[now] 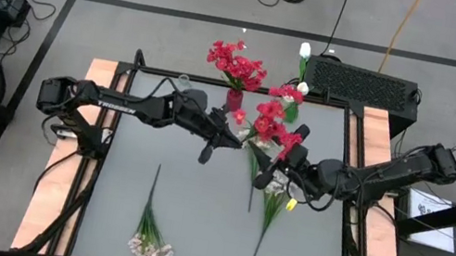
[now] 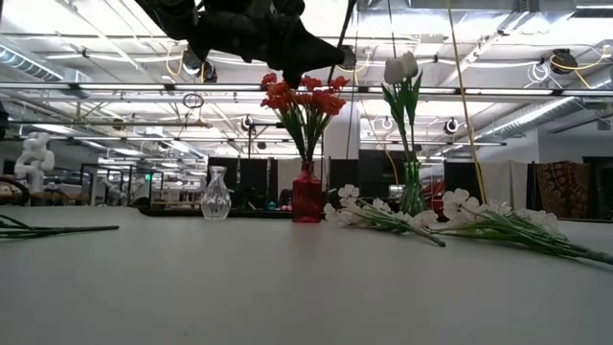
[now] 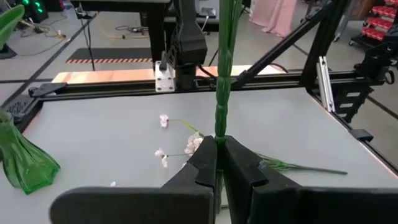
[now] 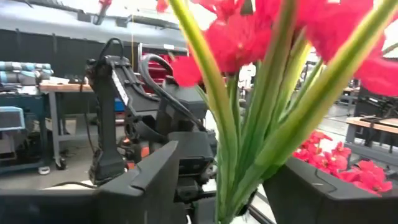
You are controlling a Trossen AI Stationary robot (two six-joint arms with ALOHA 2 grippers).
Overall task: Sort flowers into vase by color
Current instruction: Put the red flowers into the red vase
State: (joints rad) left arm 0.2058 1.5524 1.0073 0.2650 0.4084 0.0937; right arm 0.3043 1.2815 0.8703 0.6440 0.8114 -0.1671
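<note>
Red flower stem (image 1: 268, 124) | green leaves, upright | left tool (image 3: 219, 163) clamped

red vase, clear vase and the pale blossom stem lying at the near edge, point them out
red vase (image 2: 306, 199): low view, on its body.
clear vase (image 2: 216, 198): low view, on its rounded belly.
pale blossom stem (image 1: 149, 248): high view, on its blossom cluster.

The high view looks straight down on the whole table (image 1: 192, 225), while the low view sits at tabletop level facing the room beyond. Each wrist view peers closely past its own claw — both (like the high view) share the red-bloomed stem (image 1: 267, 127) between the claws.
</note>
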